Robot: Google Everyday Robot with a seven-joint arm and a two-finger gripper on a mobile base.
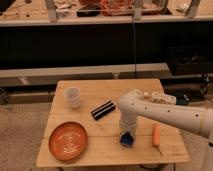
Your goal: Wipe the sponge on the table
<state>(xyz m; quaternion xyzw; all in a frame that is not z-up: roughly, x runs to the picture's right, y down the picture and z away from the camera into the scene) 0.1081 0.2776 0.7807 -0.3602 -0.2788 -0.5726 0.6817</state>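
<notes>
The sponge [127,140], a small dark-blue block, lies on the light plank table [100,95] right of centre, near the front. My white arm reaches in from the right and bends straight down over it. The gripper [126,134] holds the sponge, moving it across the wood. The wrist hides the fingers.
An orange plate [68,141] occupies the front left corner. A white cup [73,97] stands at the back left. A black bar with white stripes [103,110] lies mid-table, just left of the arm. An orange stick [156,135] lies right of the sponge. Dark shelving stands behind the table.
</notes>
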